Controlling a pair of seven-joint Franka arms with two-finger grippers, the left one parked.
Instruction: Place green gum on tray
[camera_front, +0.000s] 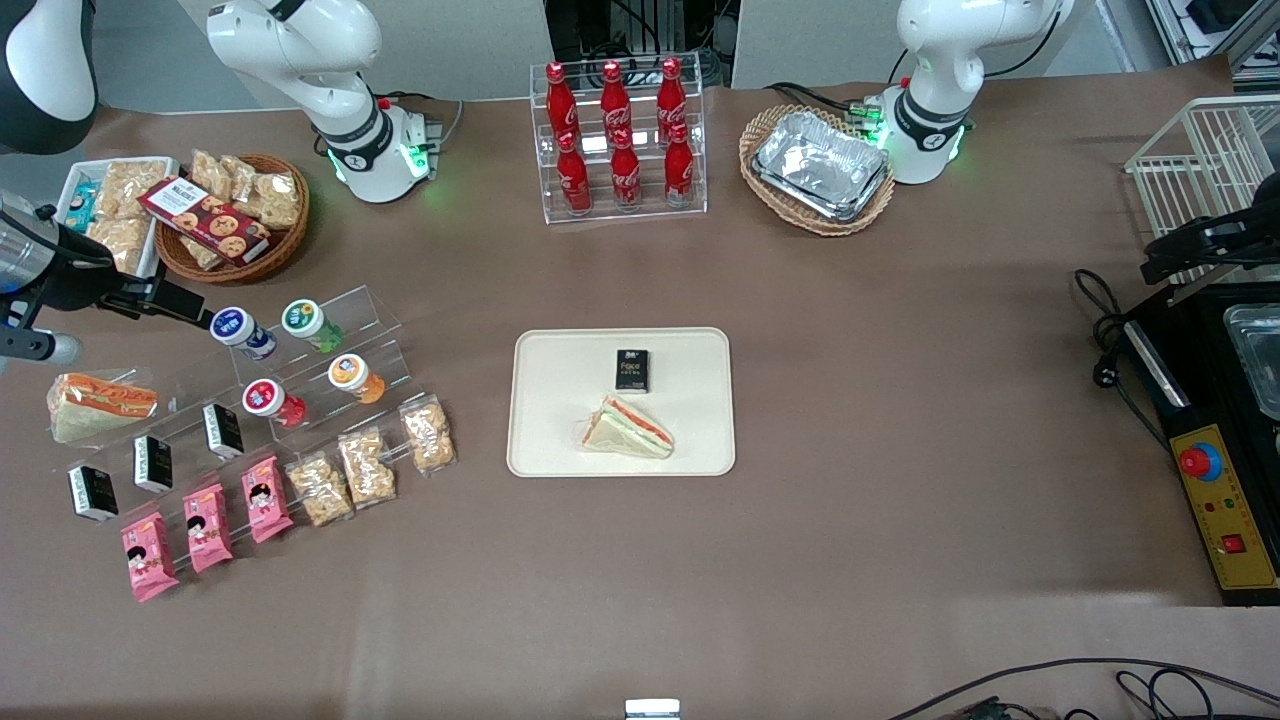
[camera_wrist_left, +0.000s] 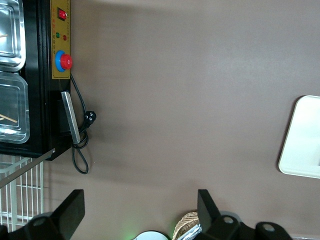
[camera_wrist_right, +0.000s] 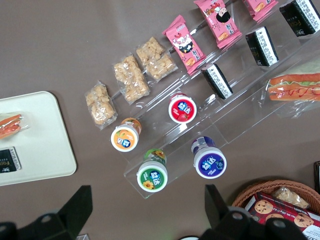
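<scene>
Two items on tray (camera_front: 700, 360), green gum (camera_wrist_right: 152, 175) on rack, gripper (camera_wrist_right: 145, 205) spread wide above

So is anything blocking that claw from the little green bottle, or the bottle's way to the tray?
Nothing visible does. The tool hangs open above the green gum, and bare table lies between it and the tray.

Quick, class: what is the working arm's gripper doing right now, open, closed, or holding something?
Gripper: open and empty, hovering above the green gum on the clear stepped rack, not touching it.
</scene>
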